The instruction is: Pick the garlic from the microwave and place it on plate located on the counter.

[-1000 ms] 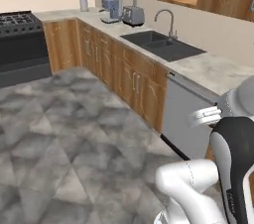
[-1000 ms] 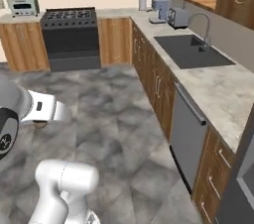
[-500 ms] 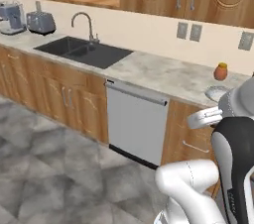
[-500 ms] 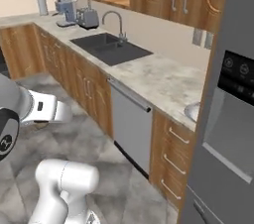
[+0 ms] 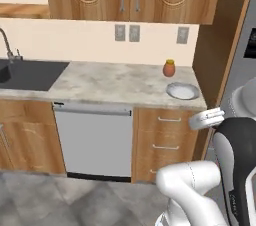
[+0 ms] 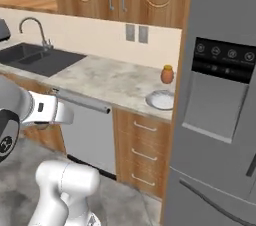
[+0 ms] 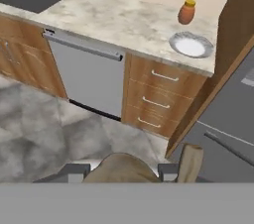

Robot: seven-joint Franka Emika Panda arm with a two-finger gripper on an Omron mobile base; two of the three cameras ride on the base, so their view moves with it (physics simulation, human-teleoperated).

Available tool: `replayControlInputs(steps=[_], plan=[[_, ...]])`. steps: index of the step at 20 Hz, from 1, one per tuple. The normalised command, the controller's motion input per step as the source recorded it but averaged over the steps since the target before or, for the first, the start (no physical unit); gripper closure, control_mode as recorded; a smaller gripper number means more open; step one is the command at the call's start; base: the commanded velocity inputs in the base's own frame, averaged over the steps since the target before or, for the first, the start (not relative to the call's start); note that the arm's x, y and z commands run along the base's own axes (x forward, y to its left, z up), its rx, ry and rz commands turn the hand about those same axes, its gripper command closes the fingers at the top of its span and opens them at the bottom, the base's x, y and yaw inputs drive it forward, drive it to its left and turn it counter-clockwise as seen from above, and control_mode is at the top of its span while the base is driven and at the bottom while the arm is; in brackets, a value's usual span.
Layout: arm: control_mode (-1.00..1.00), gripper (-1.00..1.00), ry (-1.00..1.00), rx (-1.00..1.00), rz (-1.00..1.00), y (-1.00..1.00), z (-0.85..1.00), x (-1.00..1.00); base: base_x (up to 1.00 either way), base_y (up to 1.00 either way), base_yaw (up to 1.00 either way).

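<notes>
In the hand view my gripper (image 7: 120, 172) is shut on the garlic (image 7: 124, 164), an olive-tan bulb wedged between the two dark fingertips (image 7: 73, 170), with its stem tip poking out to the right. The white plate with a grey rim (image 7: 192, 45) lies on the counter far ahead, close to the counter's right end. The same plate (image 5: 182, 90) (image 6: 162, 100) sits near the counter's front edge in both base views. The microwave is out of view.
An orange-brown jar with a yellow lid (image 5: 169, 68) (image 6: 167, 74) stands just behind the plate. The tall grey fridge (image 6: 220, 120) bounds the counter on the right. A dishwasher (image 5: 92, 140) and drawers (image 7: 158, 99) sit below, a dark sink (image 5: 25, 72) to the left.
The whole picture has swept along the kitchen as the base turned: stove and toaster are gone from view, and the counter end with plate, jar and fridge now faces me.
</notes>
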Motion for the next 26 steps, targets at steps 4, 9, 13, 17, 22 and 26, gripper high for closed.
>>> replayControlInputs(steps=[4,9,13,17,22,26], plan=[[1.0,1.0,0.0,0.0,0.0,0.0,0.0,0.0,0.48,0.71,-0.71],[1.0,1.0,0.0,0.0,0.0,0.0,0.0,0.0,0.63,0.78,-0.67],[1.0,1.0,0.0,0.0,0.0,0.0,0.0,0.0,0.94,0.62,-0.45],[1.0,1.0,0.0,0.0,0.0,0.0,0.0,0.0,0.75,0.36,-0.48],[1.0,1.0,0.0,0.0,0.0,0.0,0.0,0.0,0.49,0.06,-0.45],[1.0,1.0,0.0,0.0,0.0,0.0,0.0,0.0,0.42,0.01,-0.09]])
